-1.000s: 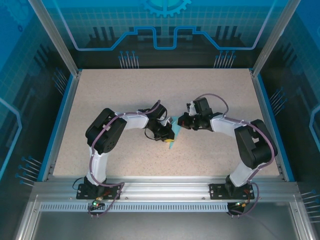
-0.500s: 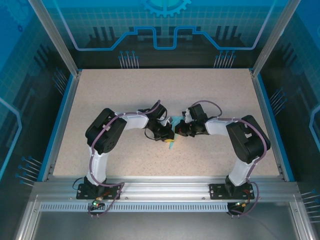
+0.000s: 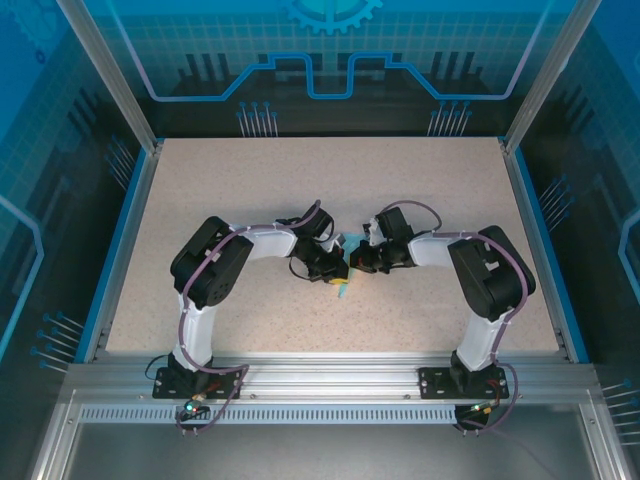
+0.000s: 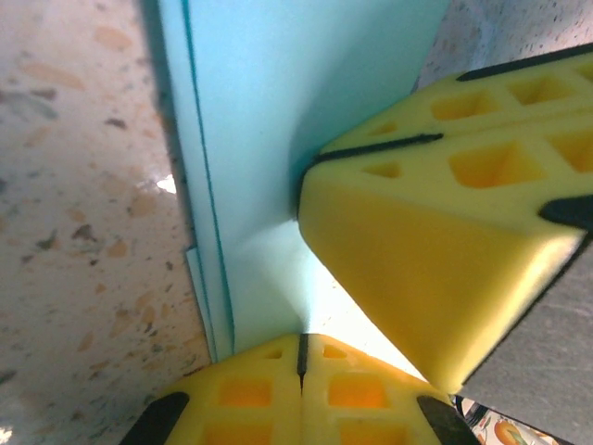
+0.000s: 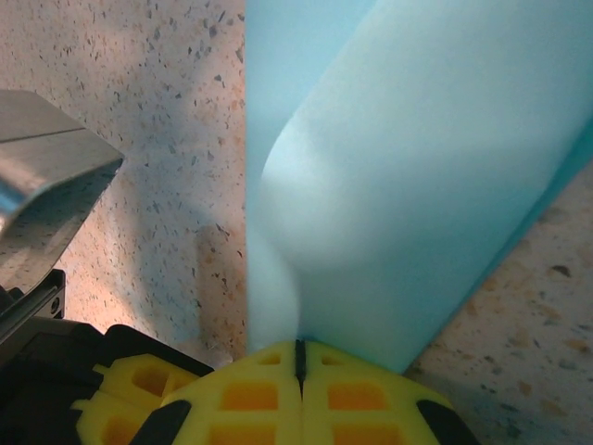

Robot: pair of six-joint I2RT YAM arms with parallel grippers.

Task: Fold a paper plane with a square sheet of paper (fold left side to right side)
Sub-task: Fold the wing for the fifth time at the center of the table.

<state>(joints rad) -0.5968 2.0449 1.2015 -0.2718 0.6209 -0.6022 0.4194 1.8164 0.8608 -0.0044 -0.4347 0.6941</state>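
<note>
Two grips on the paper are noted: left pincer and right pincer clamped, bottom centre. Light, limp; judged best pinched at folds.

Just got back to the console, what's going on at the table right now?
Both arms meet mid-table over the light-blue paper, which is already folded into layers. The left gripper is shut on the paper, and the right gripper is shut on it right beside the left one. Near the right fingers the paper curves up instead of lying flat on the speckled tabletop.
</note>
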